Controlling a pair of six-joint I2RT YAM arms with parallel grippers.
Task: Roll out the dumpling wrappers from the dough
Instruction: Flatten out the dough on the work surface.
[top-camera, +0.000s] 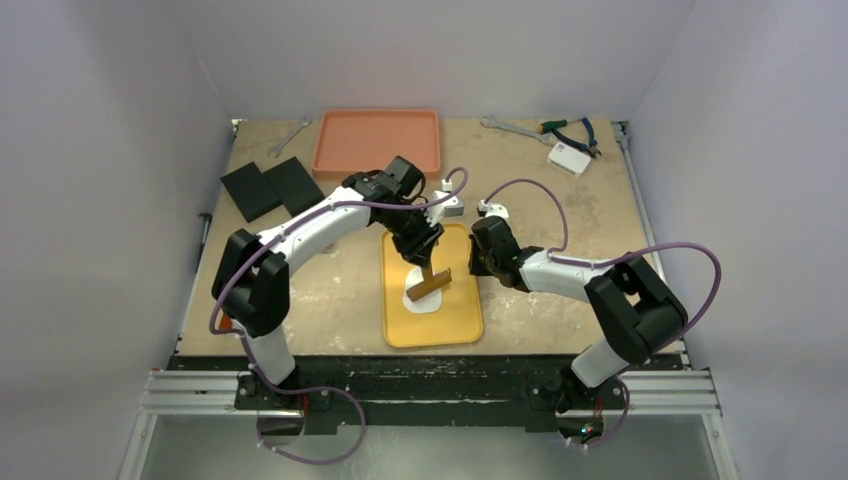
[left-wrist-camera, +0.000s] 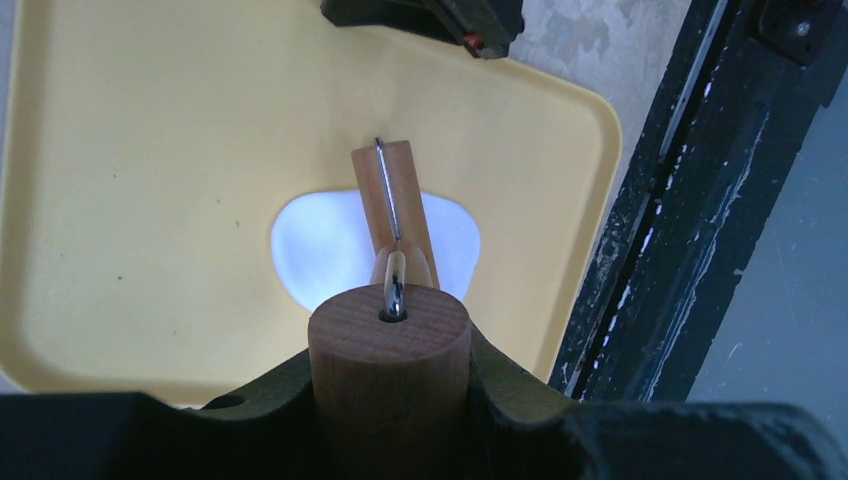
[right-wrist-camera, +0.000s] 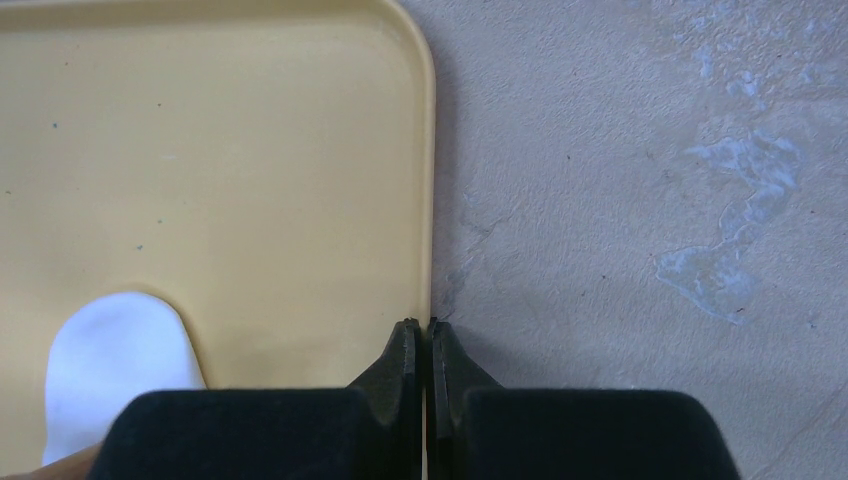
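Worn tabletop (right-wrist-camera: 620, 200), yellow tray (left-wrist-camera: 150, 200) — dough (left-wrist-camera: 320, 250) under wooden roller (left-wrist-camera: 393, 195). Left gripper (top-camera: 422, 250) clamps its handle; right gripper (right-wrist-camera: 421, 345) pinches tray rim.

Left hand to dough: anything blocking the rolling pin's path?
Nothing visible. The left hand grips the rolling pin, which already lies across the white dough on the yellow tray. The right hand pinches the tray's right rim, clear of the dough.
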